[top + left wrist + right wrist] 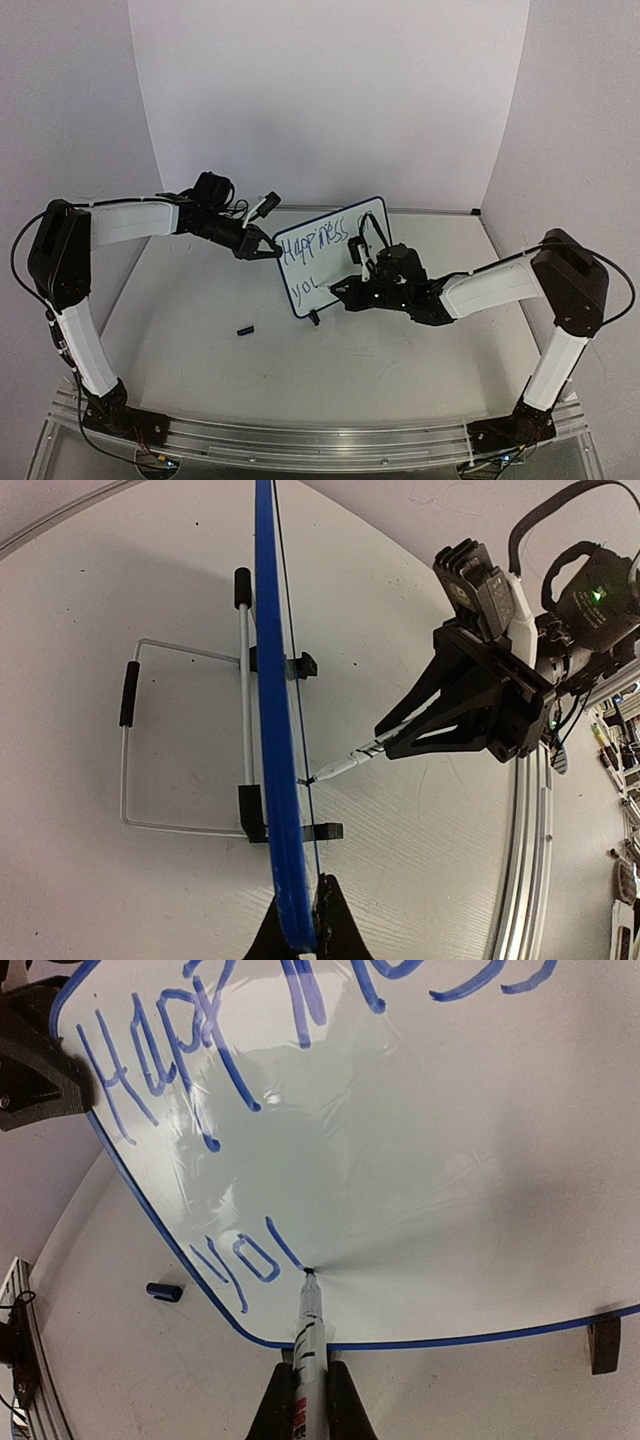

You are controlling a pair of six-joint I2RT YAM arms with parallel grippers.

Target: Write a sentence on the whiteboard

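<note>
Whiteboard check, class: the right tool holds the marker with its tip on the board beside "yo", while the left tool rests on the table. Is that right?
Not quite. The left tool is shut on the whiteboard's edge, not resting on the table; the left wrist view shows it. The right tool does hold the marker, tip on the board beside "yo".

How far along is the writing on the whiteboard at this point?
Done: the top line of the sentence, starting "Happiness", is on the whiteboard. In hand: the left gripper clamps the board's edge; the right gripper holds the marker, tip touching beside "yo" on the second line. Left: the rest of that line, the board blank there.
</note>
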